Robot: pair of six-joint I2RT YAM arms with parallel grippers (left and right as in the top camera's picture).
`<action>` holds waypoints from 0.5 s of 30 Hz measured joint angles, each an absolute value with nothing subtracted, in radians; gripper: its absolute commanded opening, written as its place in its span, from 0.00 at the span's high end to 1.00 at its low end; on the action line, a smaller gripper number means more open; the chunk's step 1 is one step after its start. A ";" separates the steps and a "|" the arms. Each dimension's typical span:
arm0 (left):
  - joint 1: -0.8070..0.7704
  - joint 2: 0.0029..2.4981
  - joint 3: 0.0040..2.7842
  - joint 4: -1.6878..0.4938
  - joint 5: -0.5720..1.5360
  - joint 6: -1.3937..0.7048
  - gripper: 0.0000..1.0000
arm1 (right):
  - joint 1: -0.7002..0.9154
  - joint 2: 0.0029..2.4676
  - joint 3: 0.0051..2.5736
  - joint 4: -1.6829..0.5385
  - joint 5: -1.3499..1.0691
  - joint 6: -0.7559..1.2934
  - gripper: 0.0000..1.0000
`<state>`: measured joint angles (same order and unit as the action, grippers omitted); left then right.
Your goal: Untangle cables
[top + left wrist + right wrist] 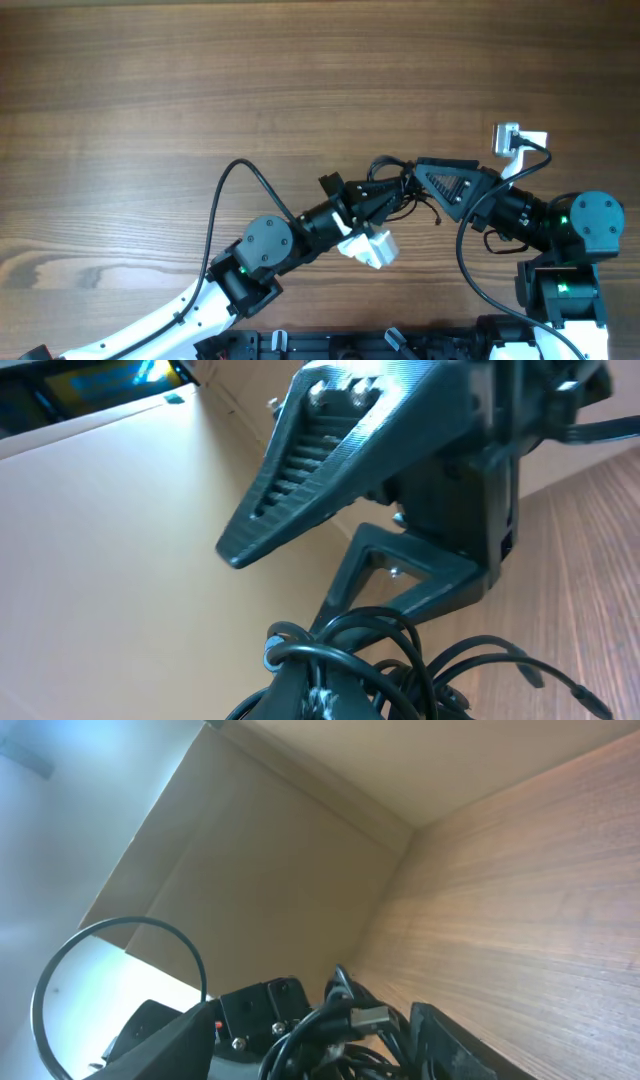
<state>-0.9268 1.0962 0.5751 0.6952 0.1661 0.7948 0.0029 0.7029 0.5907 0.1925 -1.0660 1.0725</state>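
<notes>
Wood-grain table (200, 80) all round, nothing loose on it apart from the mess in the middle. The two arms meet nose to nose right of centre, and the cables (408, 200) sit bunched between the left gripper (378, 198) and the right gripper (432, 178), with a loop poking out on top and a stray strand trailing off below.

From overhead the bundle is mostly hidden. The right gripper is turned on its side, so it reads as one black triangle lying over the knot, and the left arm's white camera block (368, 246) crowds it from below. Each arm also has its own thick black lead (225, 190), which curves close by and is easy to mix up with the thin cords.

The left wrist view helps more. The right gripper's fingers (310, 460) are spread, with plain beige wall (120, 540) showing through the gap, and the lower one reaches down to the cords. The cords themselves loop around the dark tip of the left gripper at the bottom edge. Can't tell whether that one is pinching anything, since the wraps cover it.

The right wrist view adds a small metal plug (375, 1016) sticking out of the tangle.
</notes>
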 measured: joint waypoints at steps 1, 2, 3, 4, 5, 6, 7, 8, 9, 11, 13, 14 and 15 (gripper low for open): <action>-0.927 1.096 0.575 0.696 0.183 0.794 0.96 | 0.003 0.703 0.591 0.199 -1.071 1.076 0.36; -0.927 1.096 0.575 0.695 0.202 0.794 0.96 | 0.003 0.703 0.591 0.212 -1.080 1.081 0.36; -0.927 1.096 0.575 0.696 0.209 0.794 0.96 | 0.003 0.703 0.590 0.245 -1.089 1.093 0.36; -0.927 1.096 0.575 0.695 0.212 0.794 0.96 | 0.003 0.703 0.590 0.286 -1.103 1.106 0.36; -0.927 1.096 0.575 0.696 0.215 0.795 0.96 | 0.003 0.703 0.590 0.313 -1.114 1.116 0.36; -0.927 1.096 0.575 0.696 0.219 0.794 0.96 | 0.003 0.703 0.590 0.340 -1.129 1.130 0.36; -0.927 1.096 0.575 0.696 0.223 0.794 0.96 | 0.003 0.703 0.590 0.350 -1.137 1.139 0.36; -0.927 1.096 0.575 0.696 0.225 0.794 0.96 | 0.003 0.703 0.590 0.355 -1.143 1.146 0.36; -0.927 1.096 0.575 0.696 0.230 0.794 0.96 | 0.003 0.703 0.590 0.358 -1.149 1.155 0.36; -0.927 1.096 0.575 0.696 0.234 0.794 0.96 | 0.003 0.703 0.590 0.372 -1.161 1.168 0.36; -0.927 1.096 0.575 0.696 0.234 0.795 0.96 | 0.003 0.703 0.590 0.376 -1.164 1.180 0.36; -0.927 1.096 0.575 0.696 0.235 0.794 0.96 | 0.003 0.703 0.590 0.376 -1.167 1.185 0.36; -0.927 1.096 0.575 0.696 0.235 0.794 0.96 | 0.003 0.703 0.590 0.376 -1.171 1.188 0.36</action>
